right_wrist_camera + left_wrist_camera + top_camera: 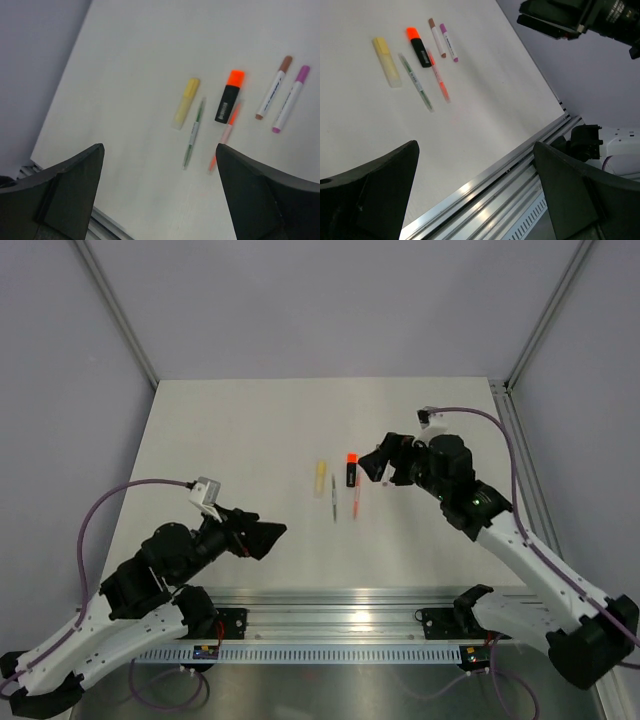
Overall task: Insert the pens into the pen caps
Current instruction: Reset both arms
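The left gripper (262,537) hangs over the near left part of the table (230,430), well apart from the pens. Its fingers (375,195) are spread wide and grip nothing.

The pens lie flat near the middle of the table, roughly parallel, their lengths running away from the arms. Leftmost is the pale yellow highlighter (320,478). Just to its right, and set a little nearer the arms, lies the thin grey-green pen (333,500). Next comes the black highlighter (351,472), its bright orange end turned to the far side. The orange-red pen (356,502) lies just beside its near end — whether the two touch cannot be told.

Further right, the wrist views show two more side by side and slightly apart: a white pen with a brown end (273,87) and a white pen with a purple end (290,99). From above, the right arm partly hides them.

The right gripper (378,465) hovers just right of the black highlighter, its fingers (65,195) parted wide — nothing is pinched between them.
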